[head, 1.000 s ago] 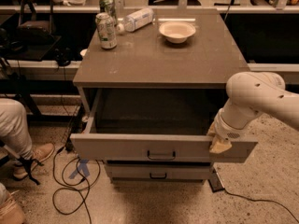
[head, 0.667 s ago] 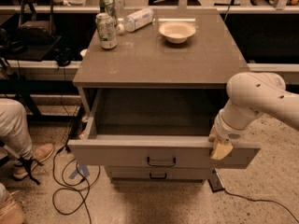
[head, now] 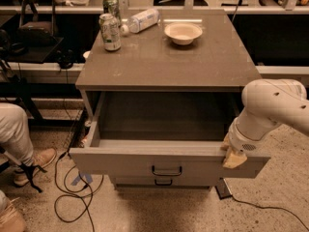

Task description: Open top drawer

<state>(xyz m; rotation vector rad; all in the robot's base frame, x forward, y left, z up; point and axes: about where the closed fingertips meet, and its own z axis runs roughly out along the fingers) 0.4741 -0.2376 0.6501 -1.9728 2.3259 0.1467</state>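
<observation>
The top drawer is a wide grey drawer with a small black loop handle at the centre of its front. It stands pulled far out of the grey cabinet, showing its grey box interior. My gripper is at the right end of the drawer's front edge, with its tan fingertips over the top rim. The white arm comes in from the right. A shallower drawer shows just below.
On the cabinet top stand two cans, a lying plastic bottle and a white bowl. A person's leg and shoe are at the left. Cables lie on the floor.
The top drawer has slid further out towards the camera, and my gripper has moved with its front edge.
</observation>
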